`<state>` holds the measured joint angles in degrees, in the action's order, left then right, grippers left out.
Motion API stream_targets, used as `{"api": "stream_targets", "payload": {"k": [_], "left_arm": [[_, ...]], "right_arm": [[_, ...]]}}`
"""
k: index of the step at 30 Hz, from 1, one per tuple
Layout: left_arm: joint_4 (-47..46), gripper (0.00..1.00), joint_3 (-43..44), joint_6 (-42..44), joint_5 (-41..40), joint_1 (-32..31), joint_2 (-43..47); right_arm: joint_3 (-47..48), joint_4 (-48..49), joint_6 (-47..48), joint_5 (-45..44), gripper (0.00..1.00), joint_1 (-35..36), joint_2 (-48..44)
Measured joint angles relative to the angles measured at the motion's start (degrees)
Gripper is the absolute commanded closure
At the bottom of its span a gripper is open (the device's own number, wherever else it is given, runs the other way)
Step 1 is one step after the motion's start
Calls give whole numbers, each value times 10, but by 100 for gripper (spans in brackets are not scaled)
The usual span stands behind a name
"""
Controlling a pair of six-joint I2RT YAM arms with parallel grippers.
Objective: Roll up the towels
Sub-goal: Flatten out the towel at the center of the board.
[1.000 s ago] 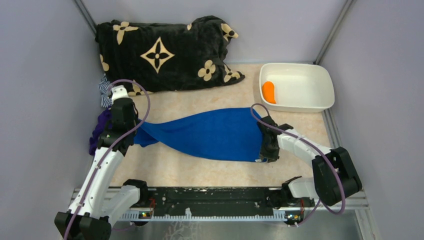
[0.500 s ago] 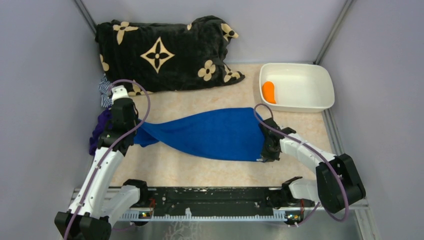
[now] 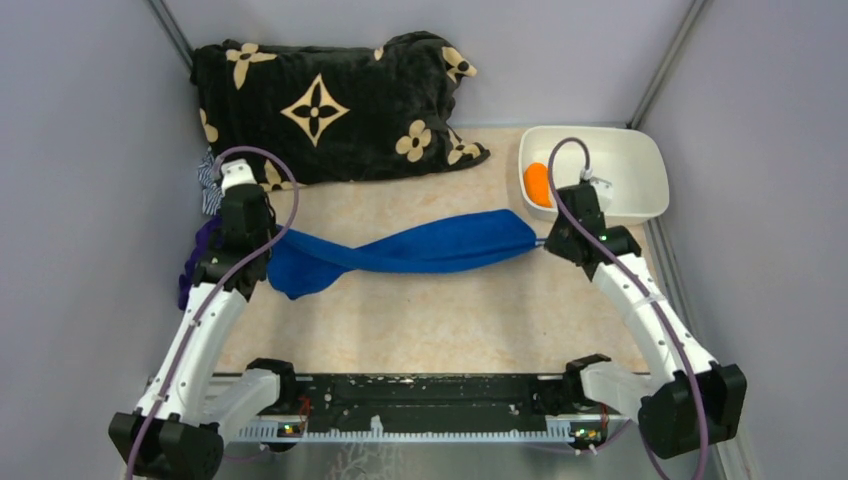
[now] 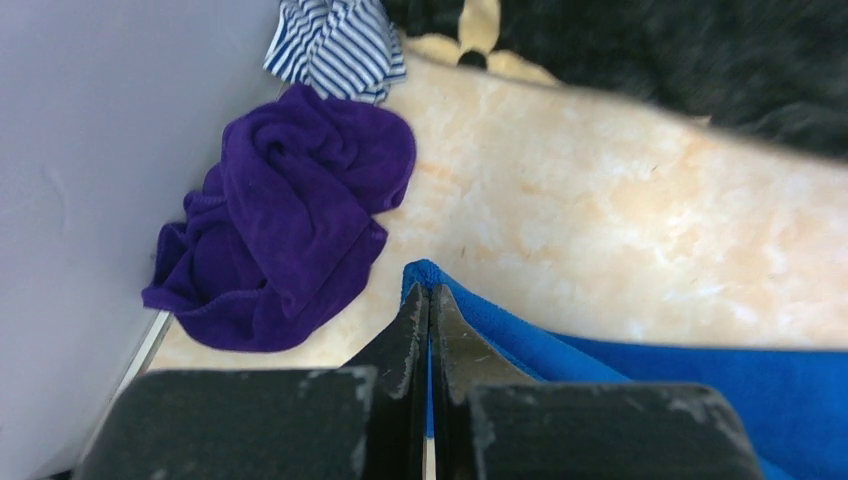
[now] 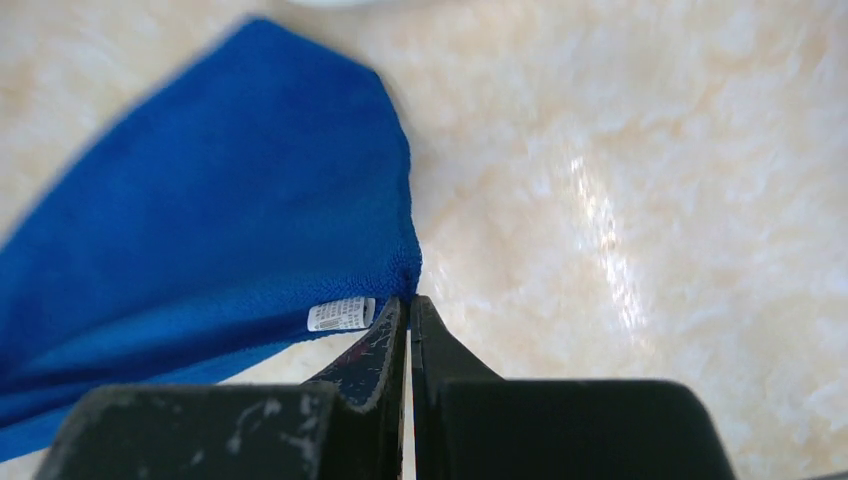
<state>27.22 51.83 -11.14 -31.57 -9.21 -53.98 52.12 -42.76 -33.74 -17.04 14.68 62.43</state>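
The soft royal-blue towel [image 3: 420, 250] is stretched, twisted, across the beige table [image 3: 450, 320], its ends pinched in the closed left gripper [image 4: 430, 305] and right gripper [image 5: 408, 310], while the orange towel [image 3: 538, 184] is seen in the white tub [image 3: 635, 170].

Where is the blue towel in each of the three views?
Top view: the blue towel is stretched across the middle.
Left wrist: the blue towel fills the lower right.
Right wrist: the blue towel fills the left half.
Shared landmark: the beige table.
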Motion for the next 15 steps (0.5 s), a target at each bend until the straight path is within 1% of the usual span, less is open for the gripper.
{"api": "stream_targets", "payload": {"k": [7, 11, 15], "left_arm": [[3, 100, 94, -15, 14, 1, 13], [17, 100, 153, -20, 17, 1, 49], [42, 100, 212, -21, 17, 1, 103]], "right_arm": [[133, -4, 59, -14, 100, -7, -35], [198, -8, 94, -23, 100, -7, -67], [255, -21, 124, -30, 100, -7, -120]]}}
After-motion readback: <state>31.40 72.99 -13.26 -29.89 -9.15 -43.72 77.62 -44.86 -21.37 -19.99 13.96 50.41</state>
